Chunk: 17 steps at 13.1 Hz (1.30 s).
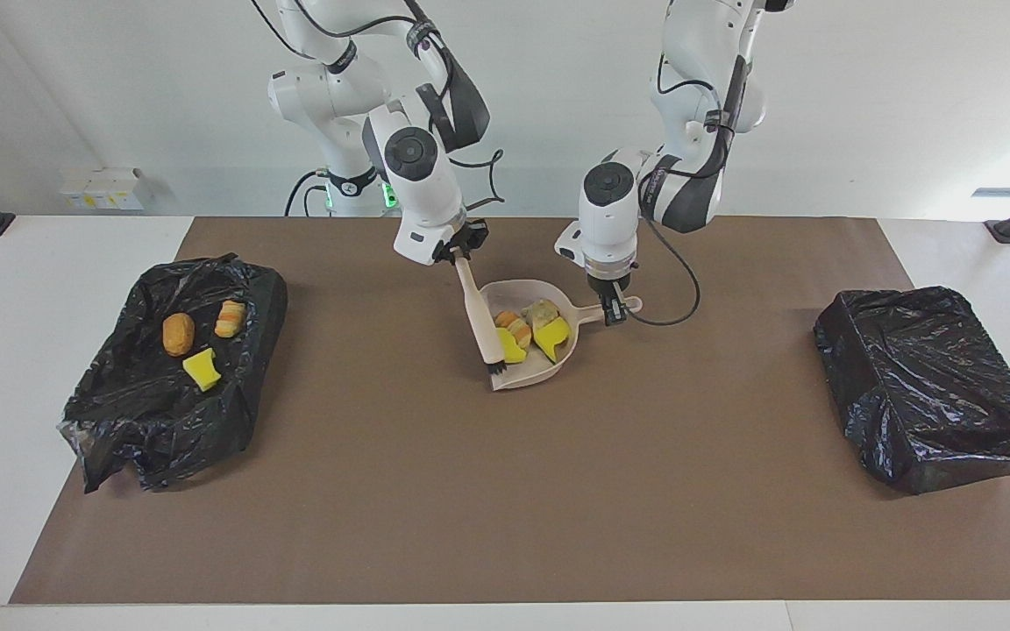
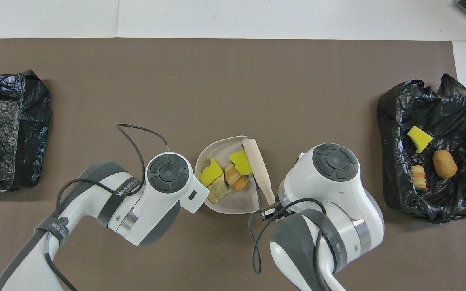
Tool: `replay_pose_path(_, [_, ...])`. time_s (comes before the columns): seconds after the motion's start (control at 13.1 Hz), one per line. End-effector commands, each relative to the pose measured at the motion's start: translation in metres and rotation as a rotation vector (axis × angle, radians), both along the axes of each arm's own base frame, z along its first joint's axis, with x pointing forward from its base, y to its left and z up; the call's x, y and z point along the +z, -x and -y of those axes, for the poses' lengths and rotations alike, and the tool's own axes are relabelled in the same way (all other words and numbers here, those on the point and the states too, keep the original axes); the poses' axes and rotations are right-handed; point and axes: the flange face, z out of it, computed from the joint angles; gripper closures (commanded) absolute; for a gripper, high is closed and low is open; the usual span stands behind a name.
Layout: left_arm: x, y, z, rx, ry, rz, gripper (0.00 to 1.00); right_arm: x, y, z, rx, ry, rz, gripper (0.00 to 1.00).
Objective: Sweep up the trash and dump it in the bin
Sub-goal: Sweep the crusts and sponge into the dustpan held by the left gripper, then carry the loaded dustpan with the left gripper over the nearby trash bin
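A beige dustpan (image 1: 529, 377) (image 2: 221, 150) lies at the middle of the brown mat. It holds several pieces of trash: yellow sponge pieces (image 1: 556, 338) (image 2: 210, 174), a striped bread chunk (image 1: 517, 330) (image 2: 235, 180) and a greenish sponge (image 1: 542, 312) (image 2: 218, 192). My left gripper (image 1: 615, 309) is shut on the dustpan's handle. My right gripper (image 1: 461, 254) is shut on the beige brush (image 1: 475, 312) (image 2: 257, 169). The brush slants down into the pan, its bristles at the pan's mouth. In the overhead view the left wrist hides its fingers.
An open bin lined with a black bag (image 1: 119, 412) (image 2: 395, 121) stands at the right arm's end, holding a yellow sponge (image 1: 202, 369), a round bread piece (image 1: 178, 334) and a striped one (image 1: 230, 318). A bin covered by a black bag (image 1: 935, 386) (image 2: 6, 133) sits at the left arm's end.
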Motion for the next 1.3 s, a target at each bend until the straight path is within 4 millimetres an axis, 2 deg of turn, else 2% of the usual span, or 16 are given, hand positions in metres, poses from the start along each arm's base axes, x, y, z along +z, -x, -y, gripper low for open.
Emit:
replay_pose_path(0.0, [-0.003,-0.008,-0.020,0.011,0.048,-0.009,1.00,0.035,-0.004,-0.002,-0.009,0.100,0.025,1.00])
replay_pose_path(0.31, [-0.002,-0.016,-0.030,0.027,0.082,-0.027,1.00,0.064,-0.009,0.001,0.019,0.198,0.048,1.00])
replay_pose_path(0.46, [0.000,-0.018,-0.032,0.024,0.097,-0.029,1.00,0.072,-0.011,0.002,-0.024,0.226,0.042,1.00])
replay_pose_path(0.61, [0.008,-0.031,-0.051,0.031,0.143,-0.033,1.00,0.075,-0.011,0.001,-0.118,0.234,0.037,1.00])
replay_pose_path(0.84, [0.039,-0.059,-0.078,-0.010,0.188,0.013,1.00,0.084,-0.013,0.002,-0.208,0.190,0.005,1.00])
replay_pose_path(1.0, [0.059,-0.078,-0.106,-0.011,0.214,0.042,1.00,0.082,-0.011,-0.003,-0.262,0.139,-0.027,1.00])
replay_pose_path(1.07, [0.074,-0.087,-0.114,-0.027,0.228,0.050,1.00,0.082,-0.010,-0.008,-0.287,0.085,-0.041,1.00])
replay_pose_path(1.15, [0.088,-0.097,-0.133,-0.015,0.235,0.034,1.00,0.079,-0.010,-0.010,-0.300,0.062,-0.039,1.00])
replay_pose_path(1.22, [0.105,-0.105,-0.143,-0.020,0.248,0.029,1.00,0.074,-0.007,-0.016,-0.312,0.060,-0.028,1.00])
